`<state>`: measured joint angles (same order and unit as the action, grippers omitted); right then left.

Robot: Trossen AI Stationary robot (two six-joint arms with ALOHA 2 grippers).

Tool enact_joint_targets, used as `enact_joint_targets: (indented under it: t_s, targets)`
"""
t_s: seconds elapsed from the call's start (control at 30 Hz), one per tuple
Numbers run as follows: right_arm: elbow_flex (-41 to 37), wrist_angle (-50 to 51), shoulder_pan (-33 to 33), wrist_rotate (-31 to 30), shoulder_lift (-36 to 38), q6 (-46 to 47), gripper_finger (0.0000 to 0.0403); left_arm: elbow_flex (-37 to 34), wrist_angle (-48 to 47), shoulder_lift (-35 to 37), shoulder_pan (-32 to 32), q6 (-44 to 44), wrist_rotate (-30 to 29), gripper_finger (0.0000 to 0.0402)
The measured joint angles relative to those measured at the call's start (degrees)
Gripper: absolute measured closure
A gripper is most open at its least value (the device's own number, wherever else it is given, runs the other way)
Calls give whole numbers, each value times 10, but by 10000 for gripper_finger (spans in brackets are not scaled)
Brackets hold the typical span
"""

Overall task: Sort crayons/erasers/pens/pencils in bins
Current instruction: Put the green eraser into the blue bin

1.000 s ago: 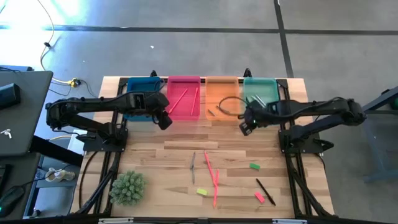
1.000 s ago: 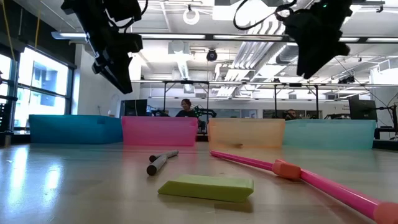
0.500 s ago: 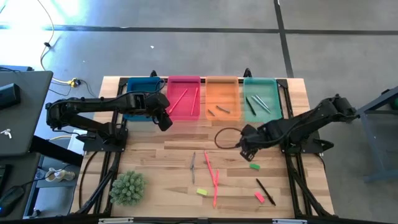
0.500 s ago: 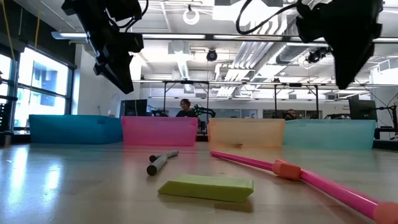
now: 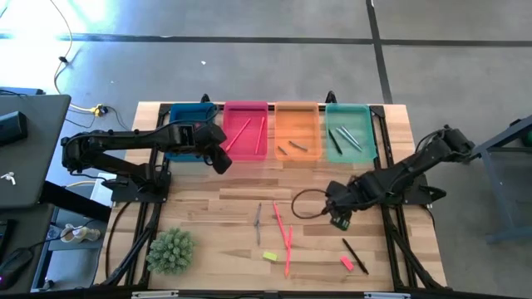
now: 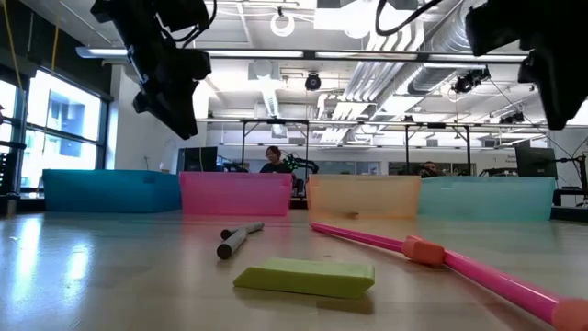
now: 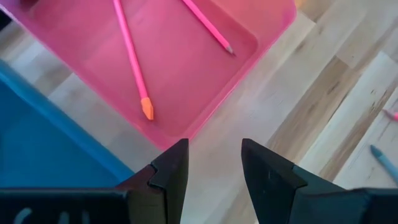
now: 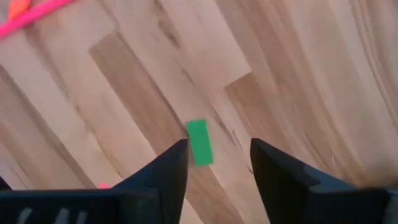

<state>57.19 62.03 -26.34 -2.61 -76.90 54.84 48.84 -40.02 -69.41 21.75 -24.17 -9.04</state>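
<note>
Four bins stand in a row along the far edge: blue (image 5: 189,131), pink (image 5: 246,131) holding two pink pencils, orange (image 5: 298,131) holding two short crayons, teal (image 5: 347,131) holding two grey sticks and a dark one. My right gripper (image 8: 217,163) hangs open, pointing down above a green eraser (image 8: 199,143) that lies flat on the wood. My left gripper (image 7: 214,168) waits open above the pink bin's near corner (image 7: 177,134). Two grey crayons (image 5: 258,213), two pink pencils (image 5: 283,228), a yellow-green eraser (image 5: 269,256), a red eraser (image 5: 347,262) and a dark pen (image 5: 355,255) lie loose on the table.
A green spiky plant (image 5: 170,251) sits at the table's near left corner. The right arm's cable loops (image 5: 303,203) over the middle of the table. A laptop (image 5: 29,149) stands beside the table's left edge. Bare wood lies between the bins and the loose items.
My right gripper has swung from above the teal bin toward the table's near edge, sinking a little and rolling, and now stands over the green eraser. The left arm has kept its place.
</note>
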Motion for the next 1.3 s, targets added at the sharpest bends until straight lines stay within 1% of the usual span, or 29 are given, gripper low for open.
enact_joint_targets:
  t_s: [0.1,0.2,0.33,0.5,0.63,0.73,0.87,1.07,1.3]
  targets:
    - [0,1,-30,-5,0,-23,209,0,-1,0,-9,-36,0,264]
    - [-8,-6,-65,-24,1,-53,198,0,-1,0,-27,-71,0,264]
    - [-44,-39,-105,-30,1,-64,198,0,-1,0,-61,-115,0,264]
    - [-78,-71,-134,-33,1,-47,208,0,0,0,-110,-160,-6,264]
    - [-101,-91,-139,-34,0,-19,217,0,0,0,-141,-182,-28,264]
    - [-119,-131,-139,-34,0,-9,219,0,0,0,-158,-193,-51,264]
    - [-151,-190,-138,-34,0,-5,220,0,0,0,-173,-208,-67,264]
    - [-192,-219,-138,-35,0,21,220,0,0,0,-182,-213,-70,264]
    - [-207,-238,-138,-47,0,18,220,0,0,0,-185,-224,-70,264]
